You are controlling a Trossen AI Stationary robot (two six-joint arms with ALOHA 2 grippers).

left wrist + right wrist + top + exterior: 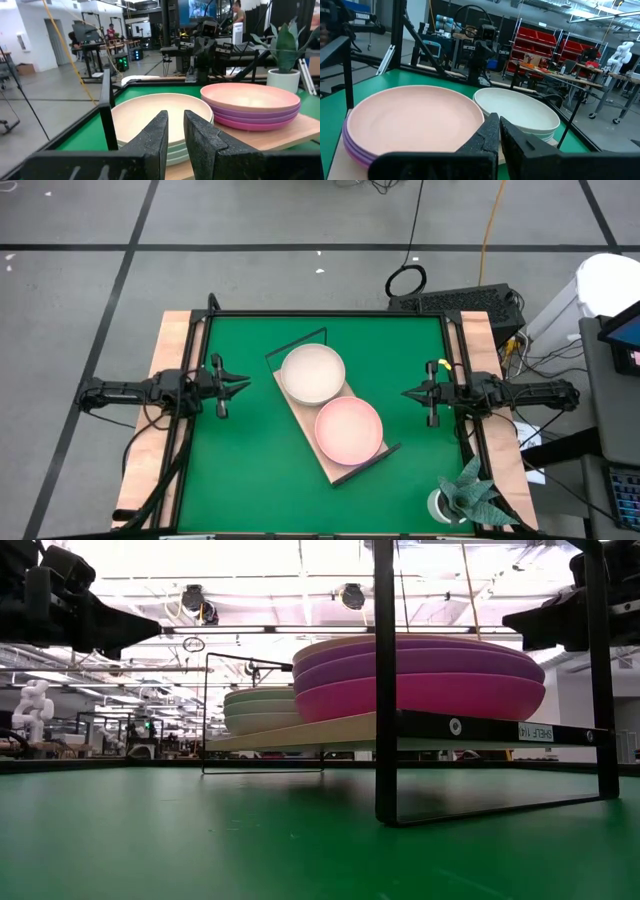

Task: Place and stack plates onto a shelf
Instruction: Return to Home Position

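Observation:
Two stacks of plates stand on the light wood shelf (300, 415) with its black wire frame, in the middle of the green mat. The far stack (312, 373) has a beige plate on top, with mint green ones under it in the low view (262, 710). The near stack (349, 429) has a salmon pink plate on top, over purple and magenta ones (420, 680). My left gripper (246, 385) hangs at the table's left, fingers nearly closed, empty. My right gripper (405, 393) hangs at the right, closed, empty. Both are clear of the shelf.
A potted plant (468, 498) stands at the table's near right corner. The shelf's wire end frames (297, 340) rise at its far and near ends. Wooden side rails (165, 410) edge the mat at left and right. Bare green mat (240, 470) lies around the shelf.

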